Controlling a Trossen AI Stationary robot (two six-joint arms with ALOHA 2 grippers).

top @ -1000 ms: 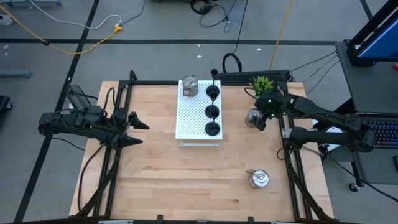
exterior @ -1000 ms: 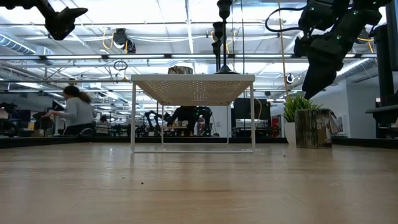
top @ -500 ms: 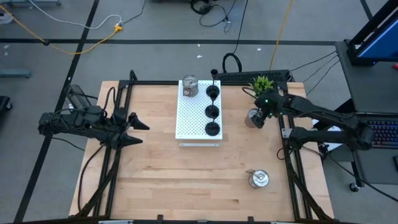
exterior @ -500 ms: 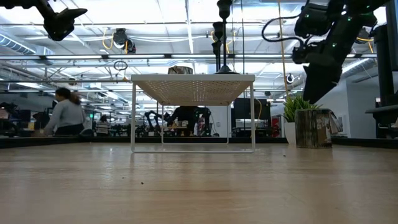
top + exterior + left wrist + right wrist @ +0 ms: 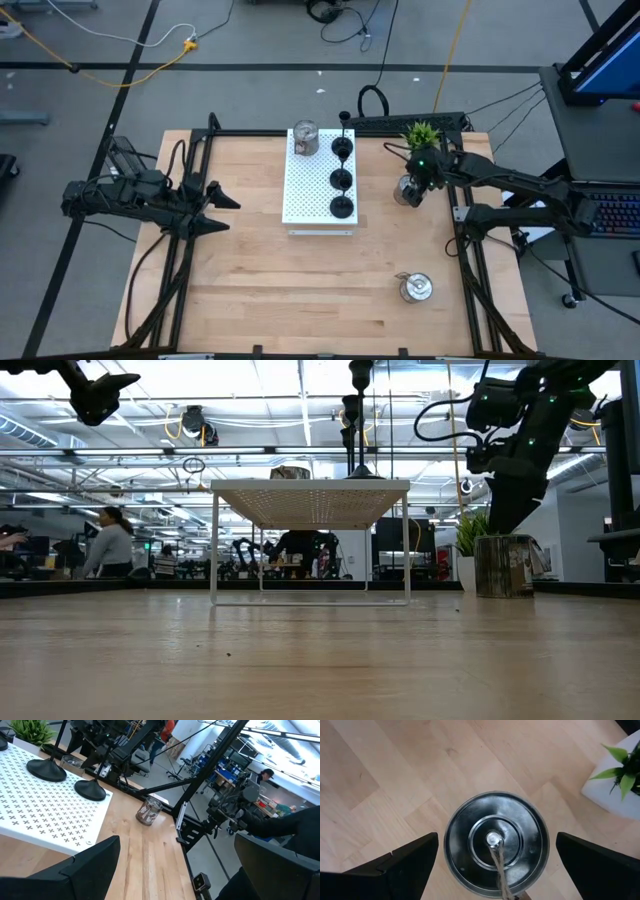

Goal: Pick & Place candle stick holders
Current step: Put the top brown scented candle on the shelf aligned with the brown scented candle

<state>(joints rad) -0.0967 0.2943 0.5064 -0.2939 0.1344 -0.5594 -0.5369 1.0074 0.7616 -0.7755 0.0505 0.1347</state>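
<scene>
Silver holder (image 5: 495, 843) stands upright, mouth facing up.

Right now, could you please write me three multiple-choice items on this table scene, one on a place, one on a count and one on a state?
1. Where is the right gripper?
A. Above the silver holder beside the potted plant
B. Over the white rack
C. Above the silver holder at the table's near edge

2. How many black holders stand on the white rack?
A. One
B. Three
C. Five

3. How do the right gripper's jaws stand?
A. Shut on a black holder
B. Open, either side of a silver holder
C. Shut on the plant

Answers: 1 A, the right wrist view looks straight down on the silver holder next to the potted plant. 2 B, the black holders form a row of three. 3 B, both fingers stand wide of the holder.
</scene>
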